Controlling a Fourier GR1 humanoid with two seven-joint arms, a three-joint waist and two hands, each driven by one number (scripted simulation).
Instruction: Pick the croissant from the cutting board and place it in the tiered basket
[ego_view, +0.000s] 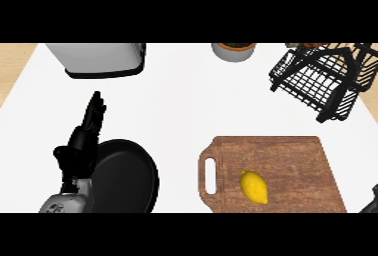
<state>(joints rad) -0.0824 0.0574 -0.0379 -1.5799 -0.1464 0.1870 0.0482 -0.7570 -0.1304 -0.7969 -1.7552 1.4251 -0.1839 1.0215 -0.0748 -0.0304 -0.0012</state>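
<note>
A brown wooden cutting board (288, 155) lies at the lower right of the white counter. On its near part rests a small yellow oval item (255, 187), which looks more like a lemon than a croissant. The black wire tiered basket (325, 80) stands at the far right. My left hand (83, 140) is at the left with its fingers straight and pointing away, holding nothing, well apart from the board. Only a dark sliver of my right hand (371, 202) shows at the lower right edge, beside the board's near right corner.
A black round pan (125, 177) sits beside my left hand at the lower left. A grey toaster (100, 59) stands at the back left. A white pot with a plant (235, 50) is at the back centre.
</note>
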